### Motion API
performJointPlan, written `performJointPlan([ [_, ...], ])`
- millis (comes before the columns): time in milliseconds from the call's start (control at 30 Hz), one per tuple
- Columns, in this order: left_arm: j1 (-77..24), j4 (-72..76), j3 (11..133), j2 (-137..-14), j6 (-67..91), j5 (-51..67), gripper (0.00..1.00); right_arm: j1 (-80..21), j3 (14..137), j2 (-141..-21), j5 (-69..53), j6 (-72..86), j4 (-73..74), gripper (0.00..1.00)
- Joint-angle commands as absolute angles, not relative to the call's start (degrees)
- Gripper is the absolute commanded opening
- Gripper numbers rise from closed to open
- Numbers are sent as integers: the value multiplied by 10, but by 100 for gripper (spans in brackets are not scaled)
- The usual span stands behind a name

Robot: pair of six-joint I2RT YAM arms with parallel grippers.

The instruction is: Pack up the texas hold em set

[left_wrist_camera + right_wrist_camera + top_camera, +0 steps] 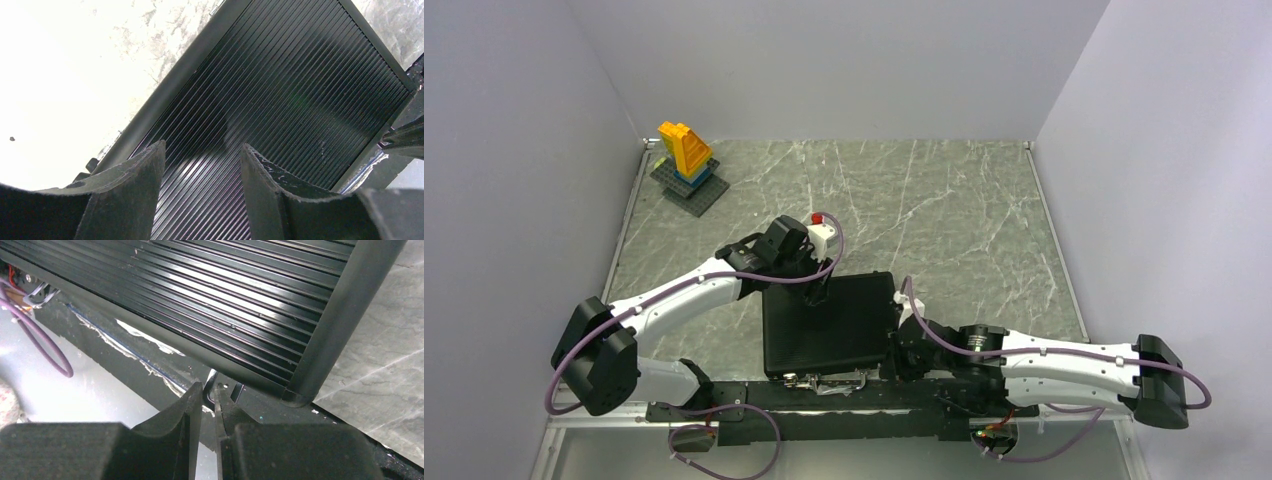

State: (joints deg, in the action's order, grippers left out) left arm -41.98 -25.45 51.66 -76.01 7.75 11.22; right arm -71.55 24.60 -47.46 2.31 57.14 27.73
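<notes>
The texas hold em set shows only as its flat black ribbed case (829,325), lid down, lying near the table's front edge; chips, cards and dice are hidden. My left gripper (821,290) hangs over the lid's far part, open with nothing between its fingers (202,150), above the ribbed lid (280,90). My right gripper (894,365) sits low at the case's near right corner (300,390). Its fingers (210,386) are pressed together on a thin silver latch (212,376) at the case's front edge (225,295).
A yellow-blue toy brick tower (687,160) on a dark baseplate stands at the far left corner. A second silver latch (824,380) lies at the case's near side by the black mounting rail (824,408). Grey walls enclose the marbled table (964,210).
</notes>
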Motion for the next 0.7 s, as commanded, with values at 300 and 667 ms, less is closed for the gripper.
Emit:
performJointPlan([
  [300,-421,-245,526,-727,74,98,61,-805,209,-514,144,652,296,18],
  [667,-420,-248,529,-720,75,95,61,-886,224,-508,262,654,307,19],
])
